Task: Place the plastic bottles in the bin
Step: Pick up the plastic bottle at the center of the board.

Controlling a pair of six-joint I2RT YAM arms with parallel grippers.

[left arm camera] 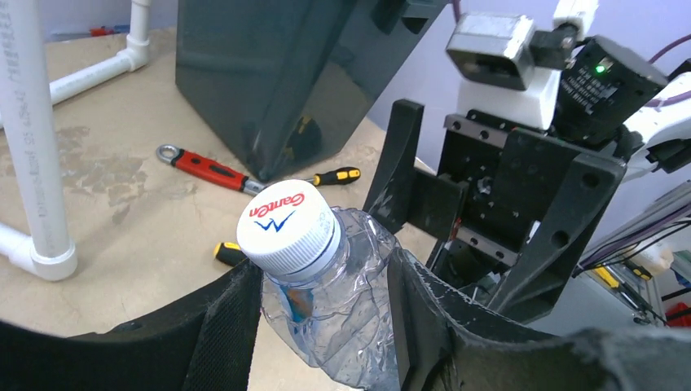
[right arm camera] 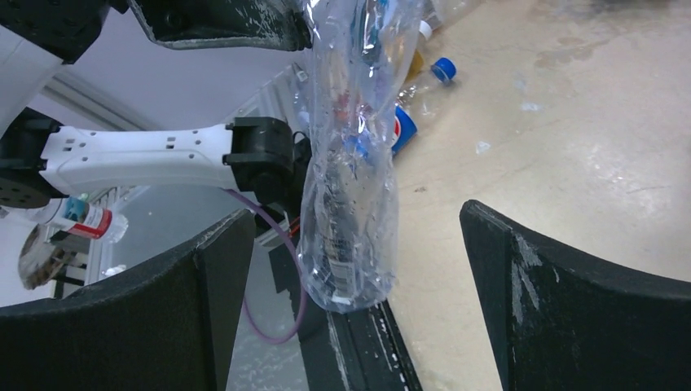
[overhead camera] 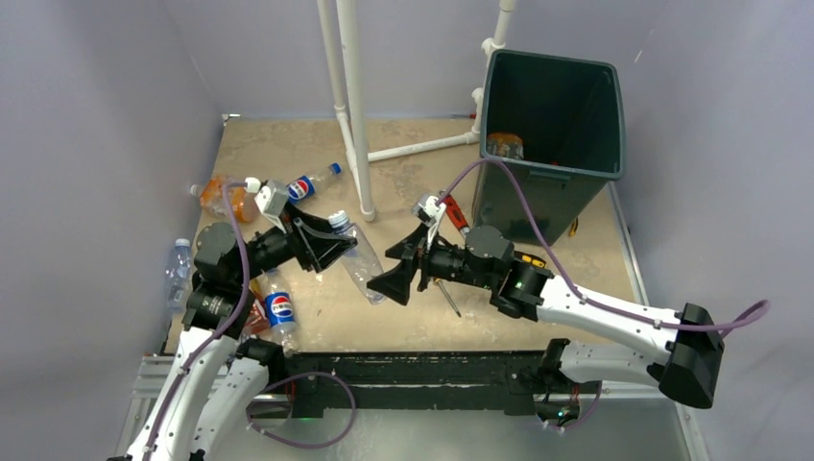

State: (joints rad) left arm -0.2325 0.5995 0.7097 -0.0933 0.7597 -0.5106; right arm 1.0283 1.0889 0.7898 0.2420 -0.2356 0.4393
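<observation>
My left gripper is shut on a crumpled clear plastic bottle with a white cap, gripping it just below the neck and holding it above the table. My right gripper is open, its jaws wide to either side of the bottle's bottom end without touching it. The dark green bin stands at the back right with an orange-tinted bottle inside. Other bottles lie at the left: a Pepsi one, an orange one, a clear one and another Pepsi one.
A white PVC pipe frame stands at the middle back. A red-handled wrench and yellow-and-black screwdrivers lie by the bin's base. A screwdriver lies under the right arm.
</observation>
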